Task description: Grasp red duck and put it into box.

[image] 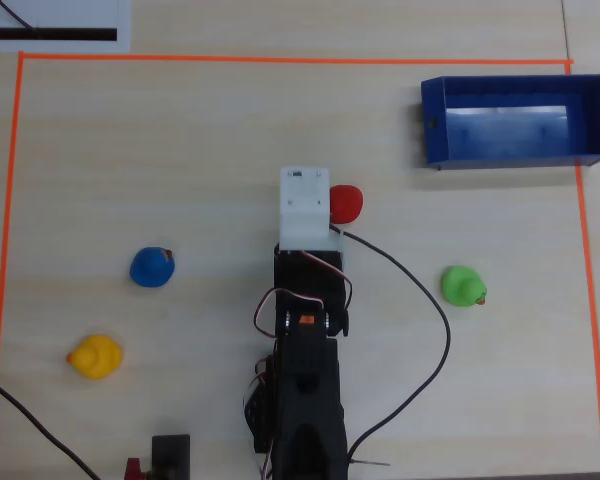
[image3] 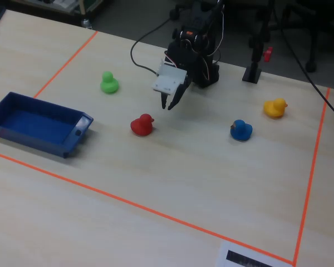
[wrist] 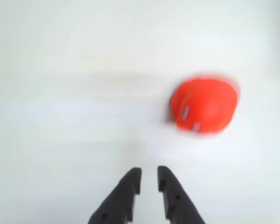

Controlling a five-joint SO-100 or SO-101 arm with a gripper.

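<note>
The red duck stands on the pale wooden table near the middle. In the wrist view the red duck is blurred and lies ahead and to the right of my gripper. The black fingers stand a narrow gap apart with nothing between them. In the fixed view my gripper hangs above the table, just up and right of the red duck, not touching it. The dark blue box sits at the overhead view's upper right, and the box holds nothing I can see.
A blue duck and a yellow duck stand to the left in the overhead view, a green duck to the right. Orange tape frames the work area. A black cable loops beside the arm.
</note>
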